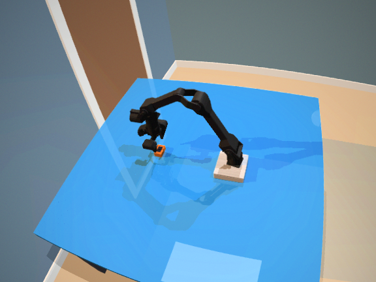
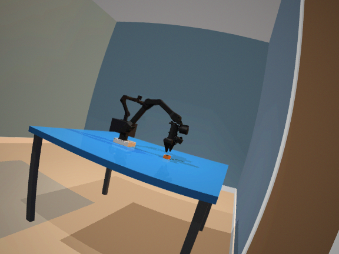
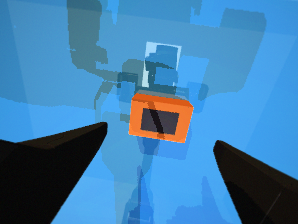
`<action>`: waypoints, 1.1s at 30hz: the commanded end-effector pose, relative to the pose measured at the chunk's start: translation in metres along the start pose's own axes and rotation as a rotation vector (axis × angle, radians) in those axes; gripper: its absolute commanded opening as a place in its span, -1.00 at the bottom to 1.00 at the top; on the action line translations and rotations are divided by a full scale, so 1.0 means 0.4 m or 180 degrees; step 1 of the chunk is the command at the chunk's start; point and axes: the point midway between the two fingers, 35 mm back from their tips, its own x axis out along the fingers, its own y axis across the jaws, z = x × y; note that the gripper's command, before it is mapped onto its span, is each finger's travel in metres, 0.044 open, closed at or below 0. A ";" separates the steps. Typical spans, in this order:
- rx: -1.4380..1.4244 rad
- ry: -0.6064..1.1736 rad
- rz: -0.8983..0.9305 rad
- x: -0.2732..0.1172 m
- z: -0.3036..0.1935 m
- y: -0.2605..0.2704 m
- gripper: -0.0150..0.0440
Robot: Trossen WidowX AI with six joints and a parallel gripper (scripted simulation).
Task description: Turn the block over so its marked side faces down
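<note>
1. I have the gripper (image 1: 151,144) (image 2: 168,150) (image 3: 160,136) hanging above the block, its fingers spread wide and nothing between them

2. The orange block (image 1: 159,151) (image 2: 166,157) (image 3: 161,119) rests on the blue table (image 1: 261,209) (image 2: 123,160) (image 3: 40,117), just below the fingertips in my exterior view

3. On my wrist view the block's dark rectangular mark (image 3: 151,121) faces up at me, so the marked side is not face down; a thin dark band runs slantwise across it

4. That same view puts the block between the two finger outlines but farther up the frame than their tips, with blue showing on either side of it

5. My black arm (image 1: 215,124) (image 2: 166,109) arches over from its pale base block (image 1: 220,176) (image 2: 118,141), which sits on the table well apart from the orange block

6. Shadows of the arm lie across the blue top, and from above I see the gripper partly crowding the orange block's edge
</note>
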 end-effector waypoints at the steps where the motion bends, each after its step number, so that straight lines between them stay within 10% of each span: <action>1: -0.0019 -0.0001 -0.0013 0.029 0.001 0.001 1.00; 25: -0.0019 -0.0001 -0.0013 0.109 0.001 0.000 1.00; 33: -0.0019 -0.0001 -0.0013 0.109 0.001 0.000 0.42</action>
